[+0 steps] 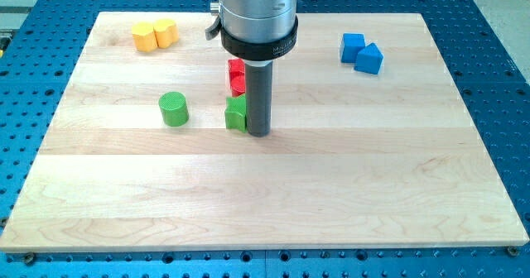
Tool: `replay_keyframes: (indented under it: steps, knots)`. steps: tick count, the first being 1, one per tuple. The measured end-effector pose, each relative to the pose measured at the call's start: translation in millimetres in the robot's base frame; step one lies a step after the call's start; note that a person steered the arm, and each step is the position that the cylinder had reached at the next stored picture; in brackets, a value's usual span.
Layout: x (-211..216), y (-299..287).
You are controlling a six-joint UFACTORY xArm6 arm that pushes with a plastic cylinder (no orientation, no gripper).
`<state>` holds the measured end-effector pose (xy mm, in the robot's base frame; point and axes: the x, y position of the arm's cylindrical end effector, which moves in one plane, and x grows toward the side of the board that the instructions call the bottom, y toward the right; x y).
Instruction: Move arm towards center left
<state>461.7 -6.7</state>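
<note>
My tip [259, 133] rests on the wooden board [265, 187] near its middle, touching or just right of a green block [236, 113] of unclear shape. Two red blocks [237, 75] stand just above that green block, partly hidden behind the rod. A green cylinder [174, 109] stands to the left of the tip, at centre left. The arm's grey housing [256, 17] hangs above the rod at the view's top.
Two yellow blocks [155, 35] sit side by side at the top left. Two blue blocks [362, 53] sit together at the top right. The board lies on a blue perforated table [497, 30].
</note>
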Motion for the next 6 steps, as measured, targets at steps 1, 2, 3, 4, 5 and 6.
replay_keyframes:
  steps: [1, 2, 3, 4, 5, 6]
  knots:
    - [50, 7]
    - [114, -40]
    - [119, -187]
    - [56, -232]
    - [-30, -227]
    - [-80, -212]
